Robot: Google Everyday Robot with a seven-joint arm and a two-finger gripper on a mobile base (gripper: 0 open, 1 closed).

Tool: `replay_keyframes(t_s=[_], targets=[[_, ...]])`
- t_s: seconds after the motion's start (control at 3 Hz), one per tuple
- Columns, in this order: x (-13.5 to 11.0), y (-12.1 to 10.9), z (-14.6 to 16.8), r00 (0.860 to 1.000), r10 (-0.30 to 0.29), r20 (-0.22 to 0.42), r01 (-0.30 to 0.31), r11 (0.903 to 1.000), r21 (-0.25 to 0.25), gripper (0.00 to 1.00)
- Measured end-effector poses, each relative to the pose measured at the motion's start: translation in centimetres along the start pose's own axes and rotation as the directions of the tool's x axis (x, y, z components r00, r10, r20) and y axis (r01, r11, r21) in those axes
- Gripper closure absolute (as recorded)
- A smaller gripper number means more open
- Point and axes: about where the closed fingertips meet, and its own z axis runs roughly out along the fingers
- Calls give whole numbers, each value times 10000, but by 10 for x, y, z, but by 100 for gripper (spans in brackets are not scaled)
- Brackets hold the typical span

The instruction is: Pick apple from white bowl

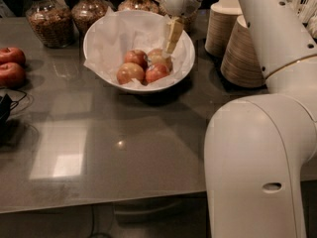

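The gripper point(169, 44) is above the white bowl's back rim, with one finger reaching over its right half, hanging from the arm point(257, 148) that reaches in from the upper right. Its tip sits right at the top of the apple point(159, 59), touching or nearly so, hard to call. The gripper is fully open.

The apple is the back-right one in a cluster of four, roughly mid-bowl and a bit toward the near side. It looks paler and more tan than its neighbours, with a red blush. It's basically round, so there's no real long axis to speak of, and the stem end isn't visible, so which way it points is anyone's guess. It's pressed up against the redder apple point(156, 73) in front of it, with two more point(134, 58) point(130, 74) on the left. All of them rest on the crinkled white paper point(119, 31) lining the bowl.

Around the bowl on the grey table point(124, 148):
- glass jars point(47, 16) of something brown along the back edge
- stacks of tan bowls point(247, 53) just right of the white bowl
- two red apples point(11, 66) at the far left edge, well apart from the bowl
- a black cable point(7, 108) on the left side
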Motion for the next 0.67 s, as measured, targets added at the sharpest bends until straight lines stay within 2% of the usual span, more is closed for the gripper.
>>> replay_keyframes(t_s=[0.33, 0.67], targets=[[1, 3, 3, 9991, 381, 159, -382, 9992, 94, 0], [-18, 15, -11, 9906, 1041, 893, -1085, 9930, 457, 0]])
